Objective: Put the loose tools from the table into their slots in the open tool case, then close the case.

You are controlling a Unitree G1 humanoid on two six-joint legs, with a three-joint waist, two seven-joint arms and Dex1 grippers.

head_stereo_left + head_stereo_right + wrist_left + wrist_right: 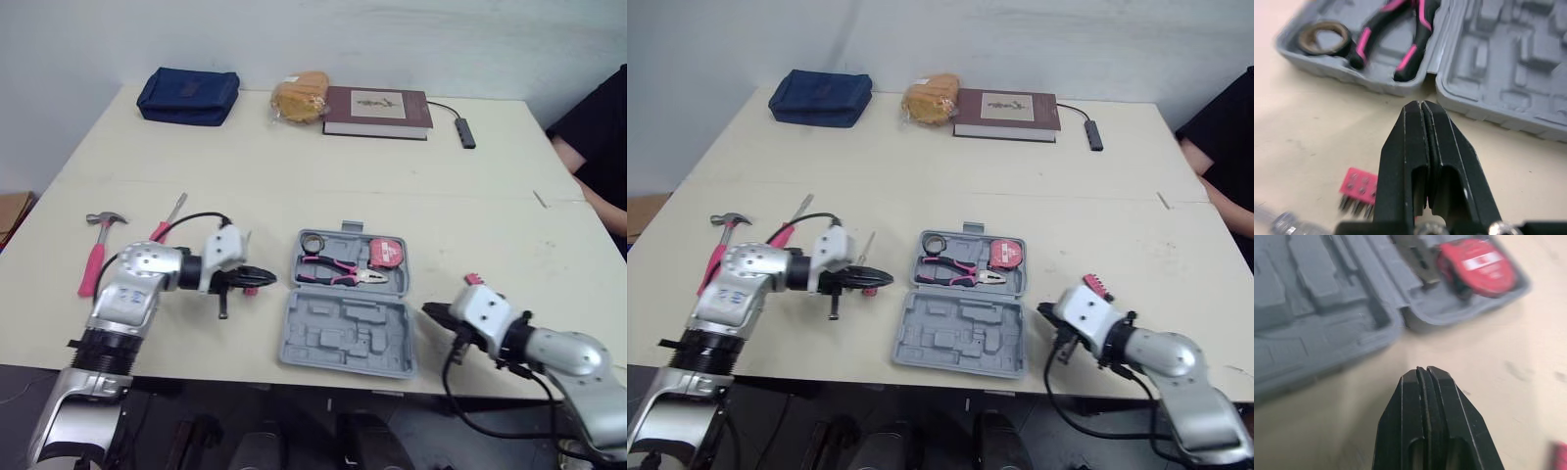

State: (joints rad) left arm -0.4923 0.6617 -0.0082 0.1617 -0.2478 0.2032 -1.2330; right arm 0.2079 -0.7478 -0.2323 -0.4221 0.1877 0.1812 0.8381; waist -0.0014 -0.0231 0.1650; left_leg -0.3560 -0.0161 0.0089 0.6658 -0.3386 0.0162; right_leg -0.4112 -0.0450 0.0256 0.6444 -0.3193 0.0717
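The grey tool case [348, 305] lay open on the tabletop [294, 166] between the two arms, with pliers [338, 271], a red tape measure [385, 253] and a roll of tape [313, 242] in its far half. The left gripper [265, 279] hung just beside the case's left edge, jaws pressed together on nothing, near a pink bit holder [1357, 188]. The right gripper [431, 311] was near the case's right side, jaws likewise together. A hammer [98, 250] and a screwdriver [168, 217] lay loose farther left.

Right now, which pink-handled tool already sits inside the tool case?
The pliers, lying in the tool case beside the red tape measure; the hammer and screwdriver lie loose on the table to its left.
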